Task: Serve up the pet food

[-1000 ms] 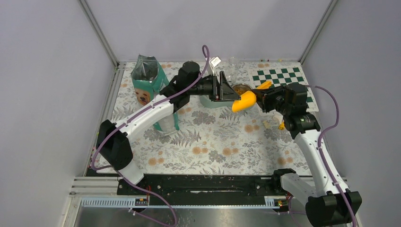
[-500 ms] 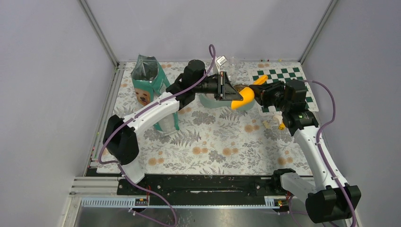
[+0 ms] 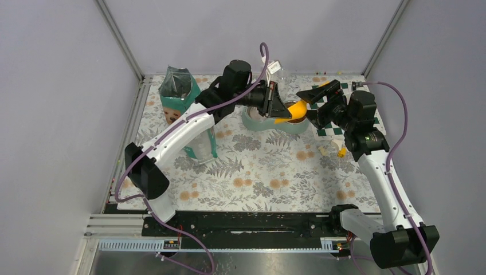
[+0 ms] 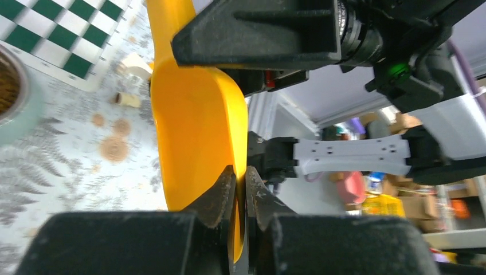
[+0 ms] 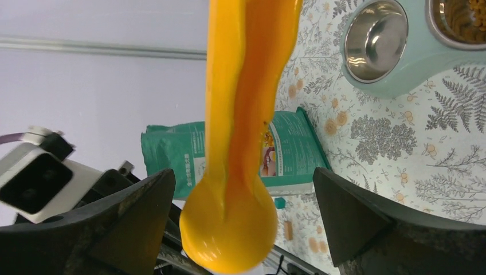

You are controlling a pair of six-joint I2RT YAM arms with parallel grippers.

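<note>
Left wrist camera: the left jaws are pressed together on the thin wall of the yellow-orange scoop [image 4: 195, 126], pinching its rim between both fingers [image 4: 220, 195]. Right wrist camera: the right jaws stand spread wide, and the scoop's handle runs between them without touching either finger [image 5: 132, 212]. From above, the scoop hangs over the right end of the teal double-bowl feeder [image 3: 269, 126], its handle pointing away from the feeder toward the checkered mat [image 4: 63, 40]. The pet food [image 5: 463, 16], brown kibble, lies in one steel bowl of the feeder; the neighbouring bowl [image 5: 372, 37] shows shiny metal. Left of the feeder, on the floral surface [image 3: 258, 172], stands the teal dog-food bag [image 3: 175, 106]. Whether kibble lies in the scoop cannot be told.
</note>
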